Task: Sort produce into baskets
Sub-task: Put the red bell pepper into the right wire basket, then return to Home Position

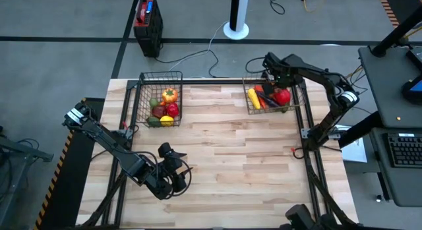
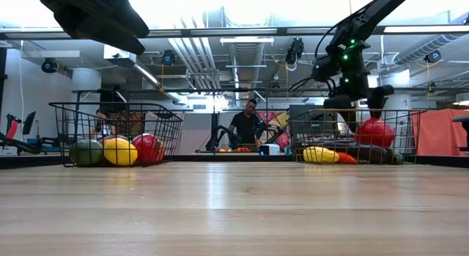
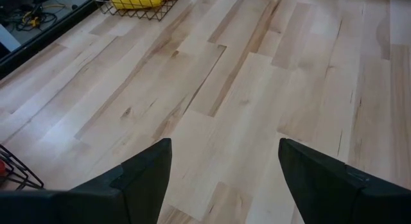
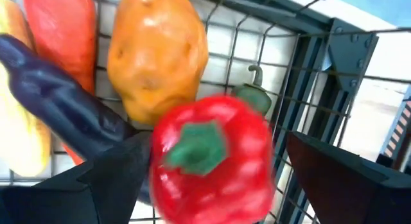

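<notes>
Right gripper spread above red pepper, pale wooden table

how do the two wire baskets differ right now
The left basket holds round pieces, including a yellow pepper, with no gripper near; the left gripper waits open over bare table. The right basket holds long pieces plus a red pepper, with the right gripper open above. Both are dark mesh.

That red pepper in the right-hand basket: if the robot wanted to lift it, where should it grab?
Probably from above, across the rounded body of the red pepper. It lies stem-up, and the basket walls block the sides. The right tool hangs open over it.
</notes>
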{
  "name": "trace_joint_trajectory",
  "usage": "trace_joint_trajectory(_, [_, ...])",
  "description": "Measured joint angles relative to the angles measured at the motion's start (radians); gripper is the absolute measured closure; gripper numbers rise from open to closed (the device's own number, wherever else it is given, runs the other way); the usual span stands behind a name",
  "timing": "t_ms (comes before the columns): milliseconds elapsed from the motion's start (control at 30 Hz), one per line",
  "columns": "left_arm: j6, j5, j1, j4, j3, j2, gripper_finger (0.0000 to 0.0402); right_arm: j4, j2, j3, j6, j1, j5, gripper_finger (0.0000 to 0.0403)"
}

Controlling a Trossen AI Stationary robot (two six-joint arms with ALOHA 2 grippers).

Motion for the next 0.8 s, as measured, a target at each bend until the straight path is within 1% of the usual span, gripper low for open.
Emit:
trace_joint_trajectory(233, [0.015,-0.005,0.0,0.0,0.0,0.0,0.0133,0.001,-0.028,0.039,-0.007,0.024,0.002,0.0048])
trace_joint_trajectory(300, [0.022,-0.025,0.0,0.0,0.0,0.0,0.0133,0.013,-0.056,0.041,-0.01,0.042,0.004,0.0048])
trace_joint_trajectory(367, [0.024,-0.058,0.0,0.0,0.0,0.0,0.0133,0.034,-0.095,0.041,-0.014,0.068,0.016,0.0048])
trace_joint_trajectory(433, [0.027,-0.07,0.0,0.0,0.0,0.0,0.0133,0.051,-0.146,0.041,-0.007,0.106,0.033,0.0048])
trace_joint_trajectory(567, [0.043,-0.074,0.0,0.005,0.009,0.0,0.0133,0.116,-0.274,0.034,-0.005,0.225,0.037,0.0048])
trace_joint_trajectory(633, [0.12,-0.081,0.0,0.028,0.019,-0.001,0.0133,0.194,-0.344,0.01,-0.007,0.314,0.047,0.0048])
trace_joint_trajectory(667, [0.187,-0.091,0.001,0.055,0.022,-0.002,0.0133,0.246,-0.38,-0.009,-0.015,0.364,0.051,0.0048])
trace_joint_trajectory(733, [0.349,-0.147,0.002,0.139,0.023,-0.004,0.0133,0.381,-0.446,-0.064,-0.044,0.473,0.054,0.0048])
trace_joint_trajectory(800, [0.529,-0.216,0.007,0.234,0.023,-0.013,0.0134,0.558,-0.502,-0.144,-0.09,0.585,0.054,0.0048])
